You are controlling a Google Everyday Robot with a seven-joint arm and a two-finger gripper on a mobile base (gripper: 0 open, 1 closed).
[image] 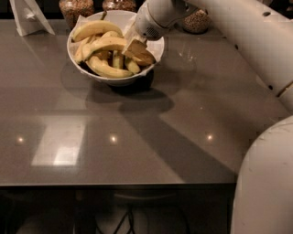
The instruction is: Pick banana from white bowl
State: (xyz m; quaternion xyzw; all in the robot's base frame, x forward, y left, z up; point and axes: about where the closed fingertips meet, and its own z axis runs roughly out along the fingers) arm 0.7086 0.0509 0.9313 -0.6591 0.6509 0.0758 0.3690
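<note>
The white bowl (153, 49) stands at the back of the grey table and holds several yellow bananas on crumpled white paper. The long curved banana (106, 44) lies across the top of the pile, its dark tip toward the bowl's left side. My gripper (136, 48) reaches down from the right into the right half of the bowl and rests on the right part of this banana. The arm hides the contact. A second long banana (95, 29) lies along the bowl's far left rim.
Glass jars of grains (76, 8) stand behind the bowl, with another jar (197, 21) at the right. A white folded stand (28, 17) is at the back left. My white arm and base (265, 183) fill the right side. The table's front edge runs along the bottom.
</note>
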